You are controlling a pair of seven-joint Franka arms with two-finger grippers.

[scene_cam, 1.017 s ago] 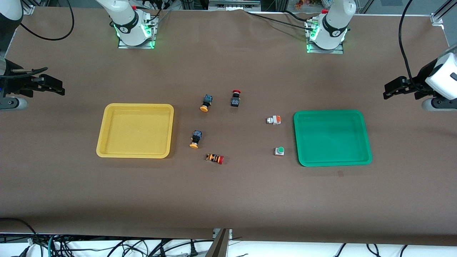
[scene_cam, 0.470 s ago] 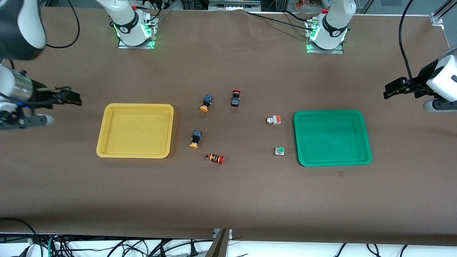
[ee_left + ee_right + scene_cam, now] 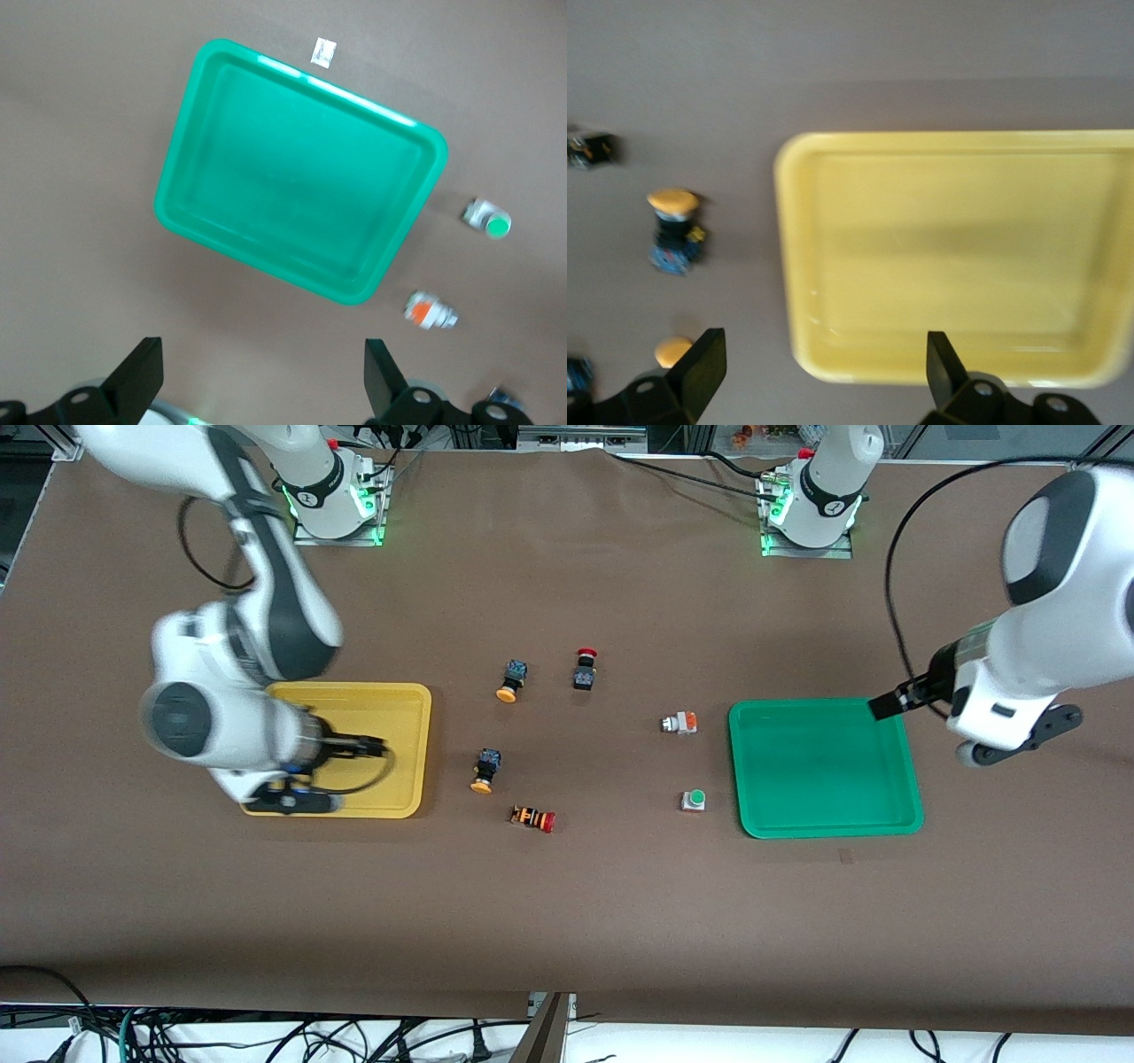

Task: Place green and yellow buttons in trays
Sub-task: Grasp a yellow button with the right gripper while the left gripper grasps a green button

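Observation:
The yellow tray (image 3: 390, 708) (image 3: 957, 257) lies toward the right arm's end, the green tray (image 3: 824, 766) (image 3: 297, 208) toward the left arm's end. Between them lie two yellow-capped buttons (image 3: 511, 680) (image 3: 485, 770) (image 3: 675, 228) on their sides. One green button (image 3: 694, 800) (image 3: 490, 219) stands cap up beside the green tray; an orange-capped one (image 3: 680, 723) (image 3: 430, 312) lies on its side. My right gripper (image 3: 368, 748) (image 3: 824, 350) hangs open and empty over the yellow tray. My left gripper (image 3: 886, 707) (image 3: 261, 359) is open and empty over the green tray's corner.
A red-capped black button (image 3: 585, 669) lies beside the farther yellow button. A red-capped striped button (image 3: 533, 818) lies nearest the front camera. A small sticker (image 3: 844, 856) (image 3: 324, 52) marks the table by the green tray. Both arm bases (image 3: 332, 505) (image 3: 811, 514) stand along the table's back edge.
Both arms have swung in from the table's ends. The right gripper now hangs over the yellow tray, the left over the green tray's corner. No button has moved.

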